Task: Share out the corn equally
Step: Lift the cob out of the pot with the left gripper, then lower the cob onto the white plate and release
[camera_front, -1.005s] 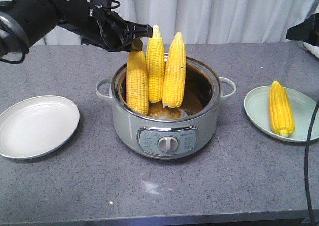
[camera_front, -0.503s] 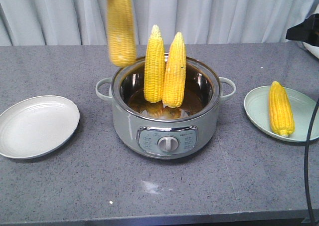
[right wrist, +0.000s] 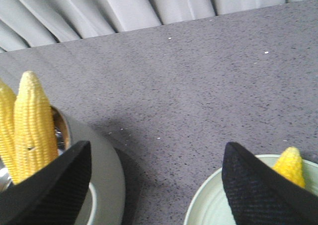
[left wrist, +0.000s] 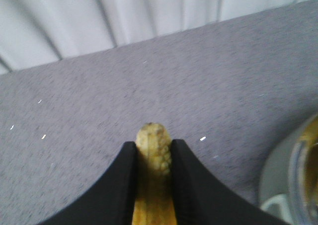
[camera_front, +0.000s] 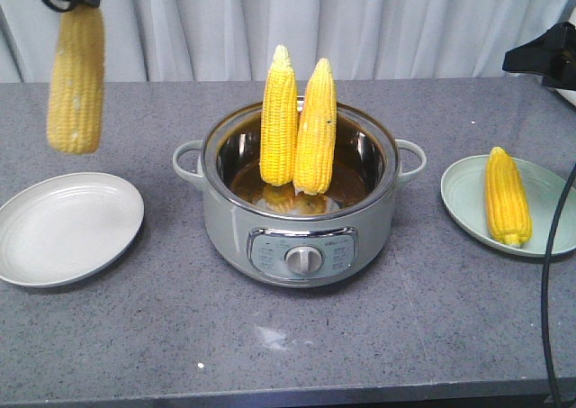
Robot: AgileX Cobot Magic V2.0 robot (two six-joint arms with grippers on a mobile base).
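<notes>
My left gripper [left wrist: 154,148] is shut on the tip of a corn cob [camera_front: 76,79], which hangs upright high over the far left of the table, above the white plate [camera_front: 67,228]. That plate holds nothing. Two more corn cobs [camera_front: 279,115] [camera_front: 316,127] stand upright, leaning together, in the grey electric pot [camera_front: 300,246] at the centre. Another cob [camera_front: 507,196] lies on the pale green plate [camera_front: 551,232] at the right. My right gripper [right wrist: 156,153] is open, with nothing between its fingers, above the table at the far right, by the green plate.
A white curtain hangs behind the grey stone table [camera_front: 360,345]. The pot has side handles [camera_front: 187,160] and a front knob panel. A black cable [camera_front: 551,273] hangs down at the right edge, in front of the green plate.
The left gripper has lifted one cob out of the pot and carried it left, to above the white plate. Two cobs stay in the pot. The right arm barely moved.
</notes>
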